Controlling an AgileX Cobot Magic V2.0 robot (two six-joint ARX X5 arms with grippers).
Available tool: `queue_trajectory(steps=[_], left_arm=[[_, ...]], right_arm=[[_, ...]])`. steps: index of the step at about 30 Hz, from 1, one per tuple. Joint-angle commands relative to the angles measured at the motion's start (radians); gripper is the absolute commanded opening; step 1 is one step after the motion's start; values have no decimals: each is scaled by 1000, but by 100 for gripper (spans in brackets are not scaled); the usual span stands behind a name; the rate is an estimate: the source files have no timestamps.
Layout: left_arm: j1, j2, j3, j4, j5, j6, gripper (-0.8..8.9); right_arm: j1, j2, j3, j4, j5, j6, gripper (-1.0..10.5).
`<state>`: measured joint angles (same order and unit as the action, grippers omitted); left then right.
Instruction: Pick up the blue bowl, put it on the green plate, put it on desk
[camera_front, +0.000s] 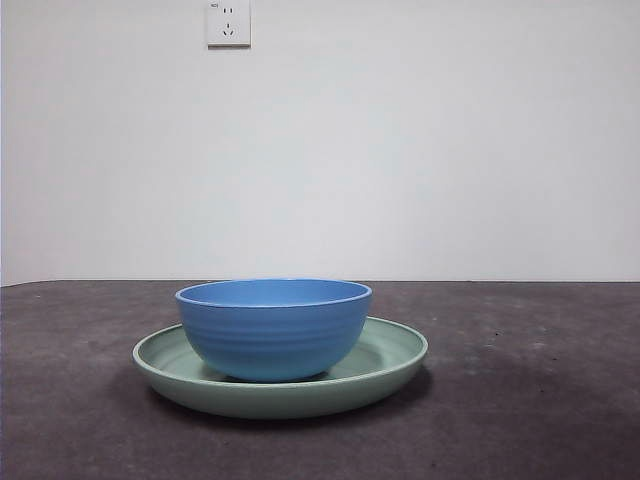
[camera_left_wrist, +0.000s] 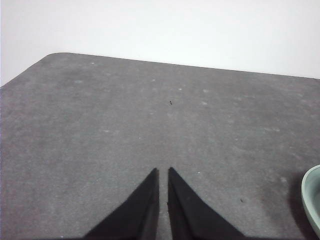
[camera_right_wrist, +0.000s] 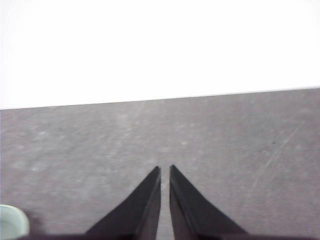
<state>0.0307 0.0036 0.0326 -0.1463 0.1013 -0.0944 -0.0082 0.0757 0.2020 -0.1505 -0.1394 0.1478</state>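
The blue bowl (camera_front: 274, 328) stands upright inside the green plate (camera_front: 395, 362), which lies on the desk (camera_front: 540, 400) in the middle of the front view. Neither arm shows in that view. My left gripper (camera_left_wrist: 163, 171) hovers over bare desk with its jaws shut and nothing between them; an edge of the green plate (camera_left_wrist: 312, 200) shows off to one side. My right gripper (camera_right_wrist: 165, 168) is likewise shut and empty over the desk, with a sliver of the plate's rim (camera_right_wrist: 12, 220) at the picture's corner.
A white wall with a power socket (camera_front: 228, 22) stands behind the desk. The desk's far edge (camera_left_wrist: 175, 64) and a rounded corner show in the left wrist view.
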Motion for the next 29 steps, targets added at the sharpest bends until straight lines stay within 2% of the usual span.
queue_trajectory(steps=[1, 8, 11, 29], left_arm=[[3, 0, -21, 10, -5, 11, 28], [3, 0, -21, 10, -5, 11, 28], [3, 0, -21, 10, -5, 11, 28], [3, 0, -21, 10, -5, 11, 28]], right_arm=[[-2, -27, -76, 39, 27, -81, 25], [-2, -72, -183, 47, 121, -160, 25], [-2, -72, -191, 21, 121, -184, 25], [-2, -72, -191, 9, 121, -183, 25]])
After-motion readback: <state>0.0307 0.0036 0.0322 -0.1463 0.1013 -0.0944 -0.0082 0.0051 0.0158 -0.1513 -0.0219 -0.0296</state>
